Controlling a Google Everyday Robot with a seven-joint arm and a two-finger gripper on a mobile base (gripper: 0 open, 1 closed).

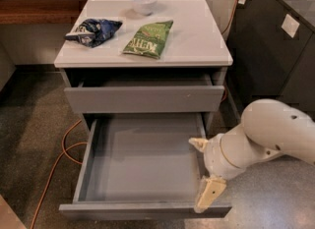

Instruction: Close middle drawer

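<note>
The middle drawer [142, 159] is pulled far out of the grey cabinet, showing a wide, shallow, empty grey tray. Its flat front [142, 210] is at the bottom of the view. My gripper [204, 169] is at the drawer's right side wall, near the front corner. It is open: one cream finger [199, 143] lies over the wall further back, the other [210, 194] reaches down to the front's right end. My white arm [266, 134] comes in from the right.
The top drawer [142, 99] stands slightly out. On the cabinet top [197, 41] lie a blue chip bag [93, 29], a green chip bag [149, 38] and a white bowl [144, 2]. An orange cable [54, 169] runs on the floor at left. A dark cabinet [275, 46] stands at right.
</note>
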